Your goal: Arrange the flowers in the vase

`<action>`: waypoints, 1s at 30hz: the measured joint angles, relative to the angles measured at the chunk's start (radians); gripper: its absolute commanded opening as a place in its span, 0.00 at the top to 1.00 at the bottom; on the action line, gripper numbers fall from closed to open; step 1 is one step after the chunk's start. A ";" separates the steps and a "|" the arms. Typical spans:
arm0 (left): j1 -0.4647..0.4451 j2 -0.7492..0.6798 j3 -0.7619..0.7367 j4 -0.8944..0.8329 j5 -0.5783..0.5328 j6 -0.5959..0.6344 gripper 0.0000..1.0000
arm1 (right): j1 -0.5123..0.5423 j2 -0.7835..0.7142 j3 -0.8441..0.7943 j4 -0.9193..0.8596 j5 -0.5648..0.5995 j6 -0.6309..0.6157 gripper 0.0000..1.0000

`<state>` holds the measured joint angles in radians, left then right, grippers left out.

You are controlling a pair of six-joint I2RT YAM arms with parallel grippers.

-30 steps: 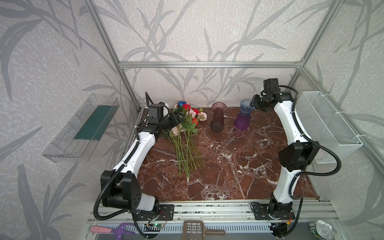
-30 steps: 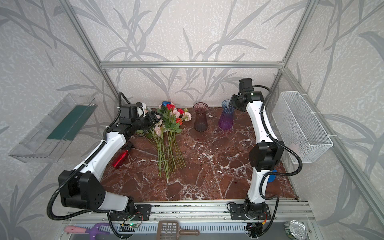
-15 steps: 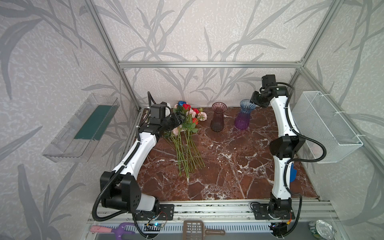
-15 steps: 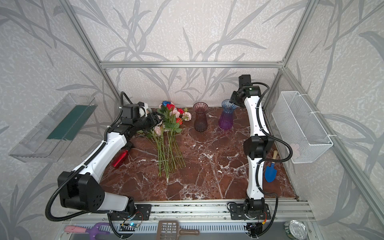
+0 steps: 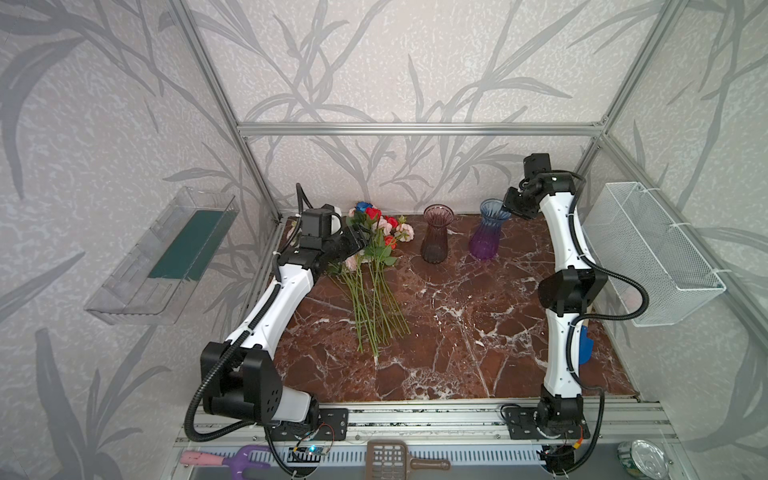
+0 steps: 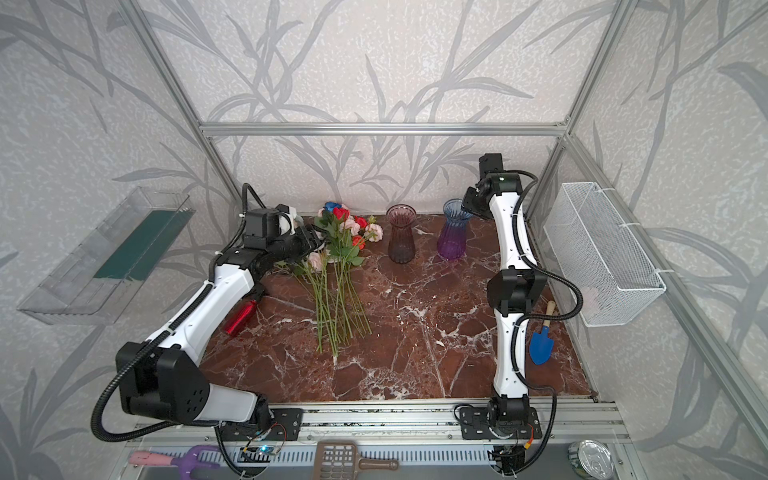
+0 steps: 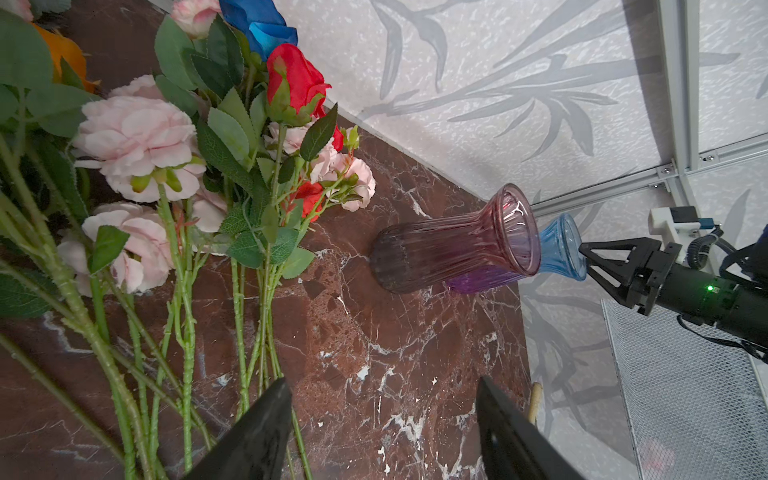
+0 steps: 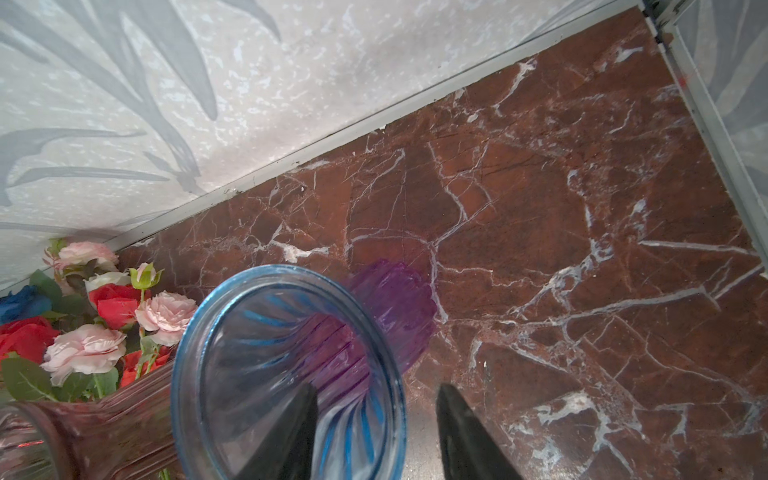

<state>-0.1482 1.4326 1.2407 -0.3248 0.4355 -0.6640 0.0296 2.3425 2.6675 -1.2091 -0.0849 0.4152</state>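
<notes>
In both top views the flowers (image 5: 376,270) lie bundled on the marble table (image 5: 457,332), left rear, blooms toward the back wall, well apart from the blue-purple vase (image 6: 453,232). Left wrist: left gripper (image 7: 382,380) spread and empty over the stems; these are judged light, thin and springy, best pinched on bare stem below the leaves. Right wrist: right gripper (image 8: 376,386) jaws apart, straddling the glass rim, not pinching.
</notes>
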 measured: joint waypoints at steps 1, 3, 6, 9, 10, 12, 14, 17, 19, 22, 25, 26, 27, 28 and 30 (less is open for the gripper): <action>0.000 0.002 0.000 -0.004 -0.002 0.002 0.29 | 0.000 0.000 -0.002 0.000 -0.004 0.001 0.57; 0.000 0.007 0.000 -0.005 -0.004 0.003 0.29 | 0.000 0.000 -0.011 0.002 -0.011 0.004 0.62; 0.000 0.011 0.000 -0.006 -0.004 0.002 0.29 | 0.000 0.009 -0.015 0.003 -0.025 0.007 0.66; 0.000 0.011 0.000 -0.006 -0.004 0.002 0.29 | 0.000 0.018 -0.019 0.003 -0.031 0.011 0.69; 0.001 0.011 0.000 -0.007 -0.004 0.002 0.29 | 0.000 0.020 -0.019 0.003 -0.030 0.013 0.70; 0.002 0.011 0.000 -0.007 -0.004 0.002 0.29 | 0.000 0.021 -0.021 0.004 -0.030 0.018 0.73; 0.005 0.010 0.000 -0.006 -0.003 0.002 0.29 | -0.002 0.021 -0.021 0.004 -0.029 0.022 0.75; 0.010 0.010 0.000 -0.006 -0.003 0.002 0.29 | -0.006 0.021 -0.024 0.005 -0.029 0.032 0.81; 0.013 0.010 0.000 -0.006 -0.003 0.002 0.29 | -0.010 0.021 -0.029 0.008 -0.031 0.040 0.85; 0.019 0.010 0.000 -0.006 -0.004 0.002 0.29 | -0.011 0.021 -0.032 0.020 -0.061 0.058 0.91; 0.024 0.008 0.000 -0.006 -0.003 0.002 0.29 | -0.011 0.019 -0.034 0.026 -0.074 0.068 0.95; 0.025 0.007 0.000 -0.006 -0.003 0.002 0.29 | -0.011 0.019 -0.035 0.029 -0.075 0.068 0.96; 0.027 0.006 0.000 -0.005 -0.003 0.002 0.29 | -0.011 0.019 -0.037 0.031 -0.077 0.068 0.99; 0.030 0.005 0.000 -0.004 -0.002 0.002 0.29 | -0.011 0.015 -0.042 0.034 -0.080 0.070 1.00; 0.033 0.001 0.000 0.000 0.002 0.000 0.29 | -0.011 0.009 -0.053 0.038 -0.085 0.074 1.00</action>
<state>-0.1154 1.4334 1.2407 -0.3252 0.4370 -0.6640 0.0185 2.3512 2.6141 -1.1709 -0.1703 0.4892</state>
